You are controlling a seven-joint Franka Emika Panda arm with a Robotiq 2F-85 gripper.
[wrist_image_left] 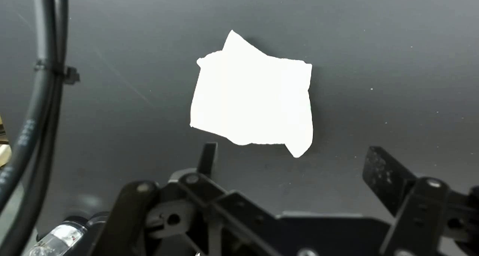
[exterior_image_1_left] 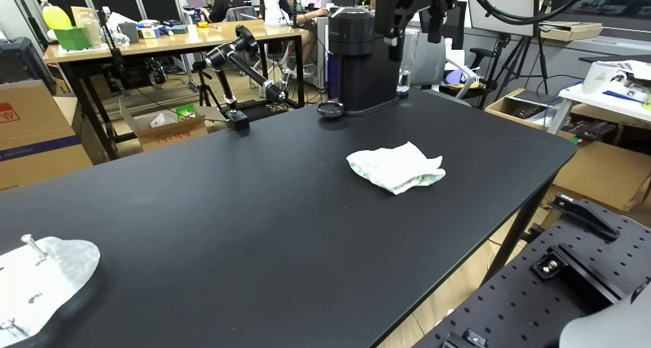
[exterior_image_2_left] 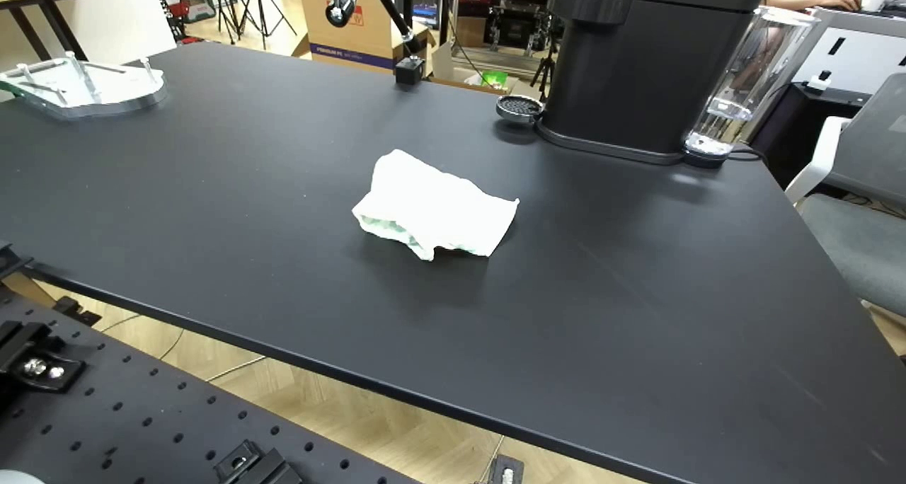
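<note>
Two fingers (wrist_image_left: 387, 175): spread wide, nothing gripped, hanging above the worktop (exterior_image_1_left: 244, 226).
White cloth (wrist_image_left: 254, 98): loosely folded on the worktop, not between the fingers; my wrist view shows it past them, off-centre toward the cable (wrist_image_left: 45, 42).
Finger gap: I'd centre it on the cloth before any descent.
Cloth fold: looks soft, so I'd take a raised one through all layers; pinching one layer could unfold it.
Worktop: likely hard, I'd ease onto it.
Black machine (exterior_image_2_left: 637, 66): behind the cloth in both exterior views, apart from it, transparent tank (exterior_image_2_left: 747, 81) alongside; I'd steer wide of both.
</note>
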